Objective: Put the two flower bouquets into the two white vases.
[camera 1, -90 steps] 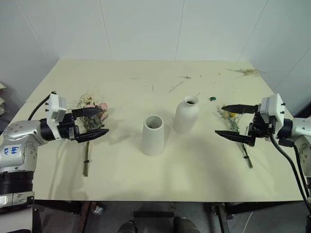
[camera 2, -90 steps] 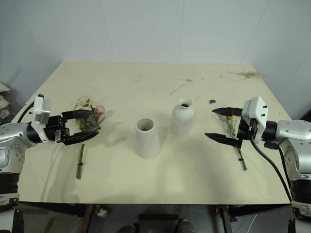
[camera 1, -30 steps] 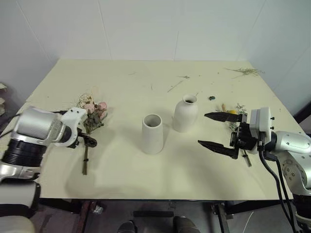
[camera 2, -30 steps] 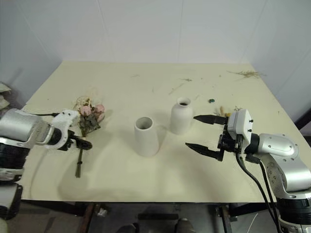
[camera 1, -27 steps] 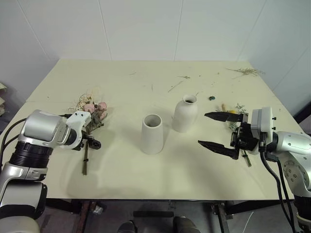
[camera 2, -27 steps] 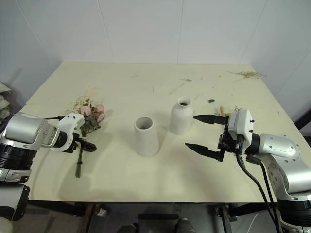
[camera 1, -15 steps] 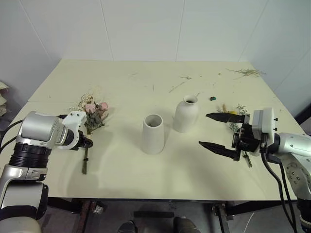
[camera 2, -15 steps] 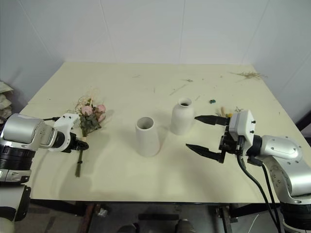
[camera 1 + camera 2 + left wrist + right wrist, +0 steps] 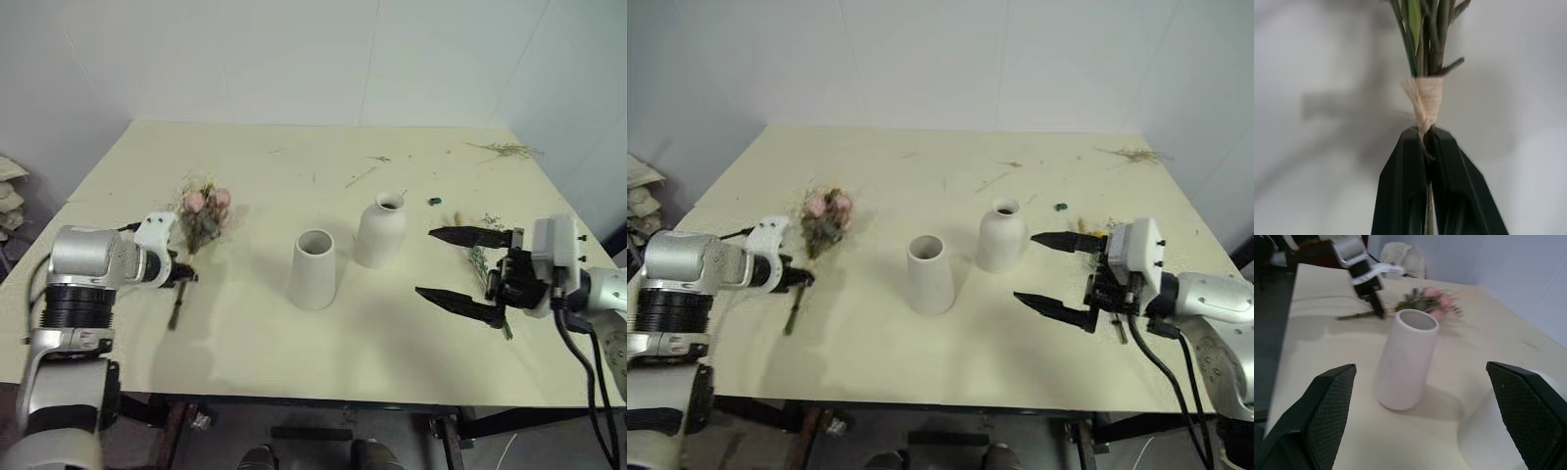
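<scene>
- Two bouquets: bushy pink-rose bouquet point(image 9: 203, 215) looks light, floppy, fragile; best taken at its twine-bound stems.
- Left gripper point(image 9: 1426, 147) fingers pinch there.
- Right gripper point(image 9: 470, 266) fingers spread, empty.

two white vases point(image 9: 313, 269) point(image 9: 380, 229), two flower bouquets point(image 9: 201, 213) point(image 9: 480, 257), one table point(image 9: 255, 333)
</scene>
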Controlling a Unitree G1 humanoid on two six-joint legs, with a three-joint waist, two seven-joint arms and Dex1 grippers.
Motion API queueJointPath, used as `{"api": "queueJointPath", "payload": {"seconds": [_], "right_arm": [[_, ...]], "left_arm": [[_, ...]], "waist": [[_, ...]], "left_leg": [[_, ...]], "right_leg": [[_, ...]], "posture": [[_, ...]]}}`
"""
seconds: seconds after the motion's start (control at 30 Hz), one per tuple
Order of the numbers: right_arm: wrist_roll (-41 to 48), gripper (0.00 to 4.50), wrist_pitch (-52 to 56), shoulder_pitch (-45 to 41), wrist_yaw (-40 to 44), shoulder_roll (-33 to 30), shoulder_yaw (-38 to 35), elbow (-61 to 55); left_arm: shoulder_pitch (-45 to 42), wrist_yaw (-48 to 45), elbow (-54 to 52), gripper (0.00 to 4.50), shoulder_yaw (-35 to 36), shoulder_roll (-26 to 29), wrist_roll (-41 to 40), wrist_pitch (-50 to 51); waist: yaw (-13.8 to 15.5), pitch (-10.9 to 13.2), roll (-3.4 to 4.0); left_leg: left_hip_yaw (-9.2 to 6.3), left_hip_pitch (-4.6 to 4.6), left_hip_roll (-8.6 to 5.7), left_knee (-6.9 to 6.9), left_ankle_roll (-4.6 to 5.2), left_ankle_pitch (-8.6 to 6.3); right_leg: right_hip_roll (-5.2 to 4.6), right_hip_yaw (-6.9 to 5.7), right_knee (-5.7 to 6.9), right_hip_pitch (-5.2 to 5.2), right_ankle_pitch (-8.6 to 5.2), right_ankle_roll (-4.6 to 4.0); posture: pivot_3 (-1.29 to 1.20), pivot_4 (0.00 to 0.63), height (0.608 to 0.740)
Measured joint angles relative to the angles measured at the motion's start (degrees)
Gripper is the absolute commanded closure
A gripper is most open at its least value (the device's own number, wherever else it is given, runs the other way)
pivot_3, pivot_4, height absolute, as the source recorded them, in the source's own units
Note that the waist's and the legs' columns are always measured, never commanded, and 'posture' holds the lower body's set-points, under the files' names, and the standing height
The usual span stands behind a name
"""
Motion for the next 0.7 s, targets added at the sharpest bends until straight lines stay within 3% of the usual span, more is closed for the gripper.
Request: {"api": "queueJointPath", "payload": {"seconds": [0.17, 0.37, 0.7], "right_arm": [[6.9, 0.0, 5.6, 0.0, -1.7, -2.7, -3.9, -3.3], [14.8, 0.0, 11.8, -0.7, -5.8, -4.8, -7.3, -6.9], [12.2, 0.0, 11.8, 1.4, -7.1, -3.8, -6.6, -6.7]], "left_arm": [[-3.0, -4.6, 1.1, 4.45, 11.6, -7.1, -7.1, -20.5], [-5.4, -17.1, 1.4, 4.45, 14.7, -9.6, -13.9, -32.3], [-6.4, -32.8, -0.5, 4.45, 11.9, -14.6, -25.3, -31.6]], "waist": [[0.1, 0.0, -0.05], [-0.1, 0.0, -0.05], [0.1, 0.0, -0.05]], "left_leg": [[0.06, -0.07, 0.04, -0.02, -0.01, -0.03], [0.09, -0.15, 0.04, -0.03, 0.05, -0.07], [0.09, -0.22, 0.04, 0.02, 0.08, -0.08]], "right_leg": [[0.0, -0.01, -0.14, -0.04, 0.05, 0.03], [-0.01, -0.01, -0.26, -0.06, 0.06, 0.06], [0.0, 0.0, -0.3, -0.07, 0.09, 0.1]], "posture": [[0.0, 0.15, 0.74], [0.0, 0.15, 0.74], [0.0, 0.15, 0.74]]}}
